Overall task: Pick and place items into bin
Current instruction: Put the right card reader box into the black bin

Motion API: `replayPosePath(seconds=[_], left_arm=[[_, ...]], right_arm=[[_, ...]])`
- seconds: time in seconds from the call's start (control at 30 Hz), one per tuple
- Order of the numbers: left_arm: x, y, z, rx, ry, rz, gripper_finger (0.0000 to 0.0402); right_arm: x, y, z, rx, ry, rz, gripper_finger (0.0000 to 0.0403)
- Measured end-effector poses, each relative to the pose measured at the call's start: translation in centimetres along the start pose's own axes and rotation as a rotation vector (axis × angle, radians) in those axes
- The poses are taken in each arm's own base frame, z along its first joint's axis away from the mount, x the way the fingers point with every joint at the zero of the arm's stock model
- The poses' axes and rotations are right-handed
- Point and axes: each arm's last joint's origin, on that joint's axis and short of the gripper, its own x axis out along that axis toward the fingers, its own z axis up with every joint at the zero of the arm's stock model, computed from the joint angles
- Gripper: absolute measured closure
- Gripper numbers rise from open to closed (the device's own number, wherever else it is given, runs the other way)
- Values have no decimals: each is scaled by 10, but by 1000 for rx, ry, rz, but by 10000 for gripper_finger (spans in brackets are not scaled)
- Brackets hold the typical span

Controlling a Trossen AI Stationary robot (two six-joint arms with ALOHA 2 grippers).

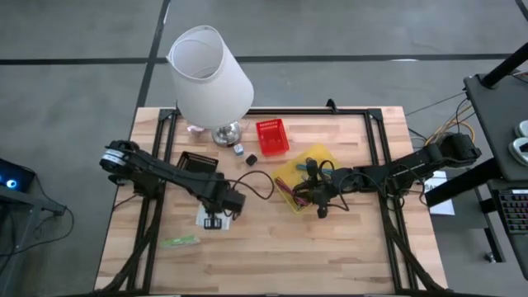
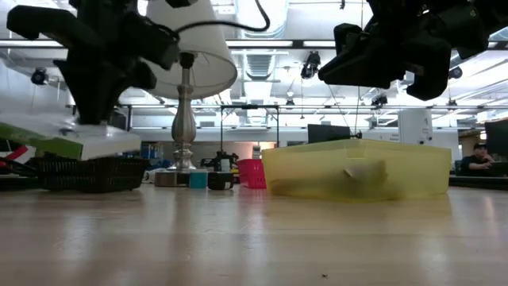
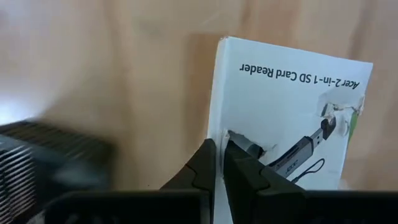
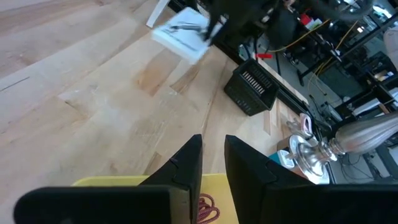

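Observation:
My left gripper (image 1: pixel 217 218) is near the table's middle left, shut on the white card packet (image 1: pixel 209 219), which reads "SD Card Reader" in the left wrist view (image 3: pixel 292 118). In the low view the packet (image 2: pixel 75 137) hangs clear of the table. My right gripper (image 1: pixel 319 200) hovers over the near side of the yellow bin (image 1: pixel 285 173); its fingers (image 4: pixel 213 155) stand a narrow gap apart and hold nothing. Dark cables and coloured ties (image 1: pixel 309 175) lie in the bin. A green strip (image 1: pixel 181 241) lies flat near the table's near left edge. My left gripper pinches the white card packet between its two fingers (image 3: pixel 205 165) at one long edge (image 3: pixel 219 134), beside a torn spot in the card. The fingers come from above. The packet (image 2: pixel 48 131) is lifted clear of the table and sits slightly tilted below the gripper.
A big white lamp (image 1: pixel 210 74) stands at the far left. A red basket (image 1: pixel 272 137) and a black basket (image 1: pixel 195 162) sit near it, with small dark cubes (image 1: pixel 238 150) between them. Bare wood lies along the near edge.

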Motion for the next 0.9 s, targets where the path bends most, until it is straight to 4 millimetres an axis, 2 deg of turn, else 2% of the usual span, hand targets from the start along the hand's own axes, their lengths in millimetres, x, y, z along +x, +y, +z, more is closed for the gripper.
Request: replayPosePath(seconds=[0.2,0.33,0.57,0.73,0.9], left_arm=[[-26,10,-8,28,7,179,398],[-39,19,-14,61,-48,226,398],[-61,52,-39,30,-122,267,398],[-64,76,-58,-31,-143,280,398],[-55,91,-72,42,-98,292,398]], right_arm=[[0,0,0,0,0,0,342],[0,0,0,0,0,0,342],[0,0,0,0,0,0,346],[0,0,0,0,0,0,342],[0,0,0,0,1,1,343]])
